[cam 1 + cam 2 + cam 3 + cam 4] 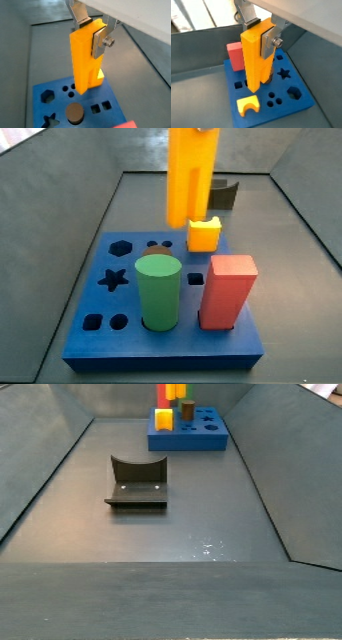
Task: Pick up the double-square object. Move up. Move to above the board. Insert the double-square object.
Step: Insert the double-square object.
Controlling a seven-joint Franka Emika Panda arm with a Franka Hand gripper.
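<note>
My gripper (91, 32) is shut on the upper end of the double-square object (83, 60), a tall orange-yellow bar, and holds it upright; the same grip shows in both wrist views (261, 32). The bar (256, 60) hangs over the board (301, 102), a thick blue slab with shaped holes. In a side view the bar (190, 173) has its lower end a little above the far part of the board (160, 363), just behind the short yellow peg (203, 233). The gripper itself is cut off at that view's upper edge.
A green round peg (158, 293) and a red square block (230, 293) stand in the board's near part. The dark fixture (138, 481) stands on the floor behind the board (187, 441). Grey bin walls slope up on all sides.
</note>
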